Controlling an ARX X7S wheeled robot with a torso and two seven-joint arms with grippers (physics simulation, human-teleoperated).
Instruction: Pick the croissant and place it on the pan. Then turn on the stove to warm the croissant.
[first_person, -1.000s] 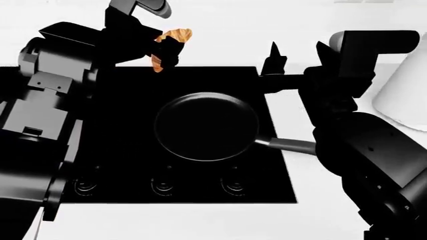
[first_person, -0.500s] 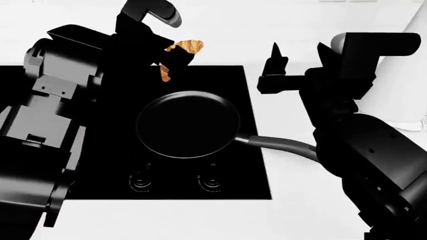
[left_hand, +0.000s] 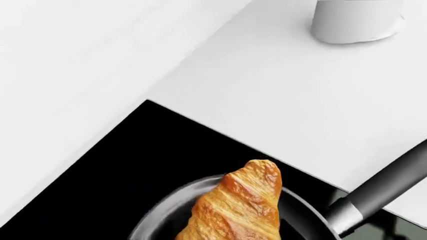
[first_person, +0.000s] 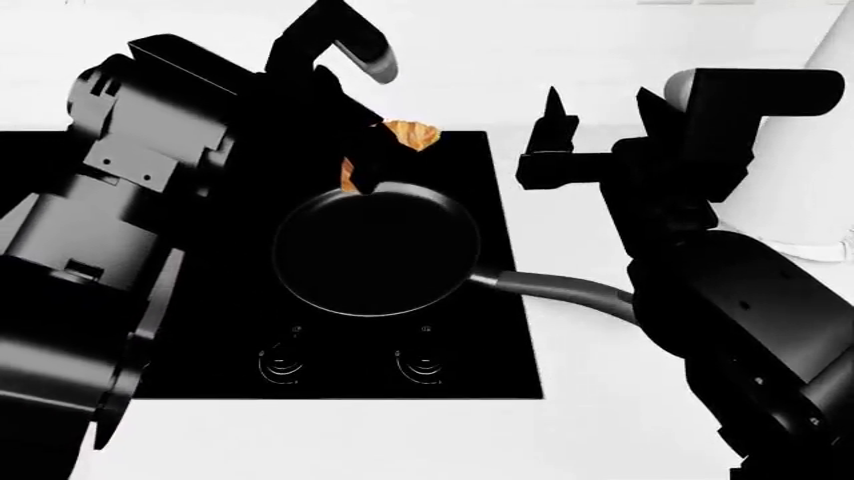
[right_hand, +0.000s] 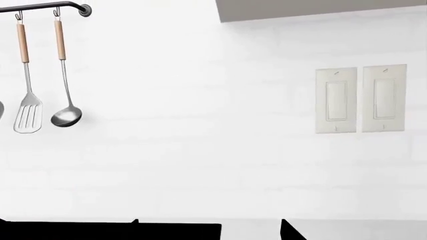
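While the left gripper is holding the croissant above the far rim of the pan, the pastry is hanging with one pointed end over the pan's bowl, as the left wrist view shows. The fingers themselves are lost in black against the stove, yet the croissant is staying up off the counter, so I judge them to be clamped on it. A croissant is light, soft and flaky; it is likely crushing under hard pressure, so a gentle hold across the thick middle suits it, and it needs releasing low over the pan. The right gripper is hovering beyond the stove's far right corner, carrying nothing, its prongs looking apart. No brand, label or readable writing is showing anywhere; the dial marks are carrying no legible text.
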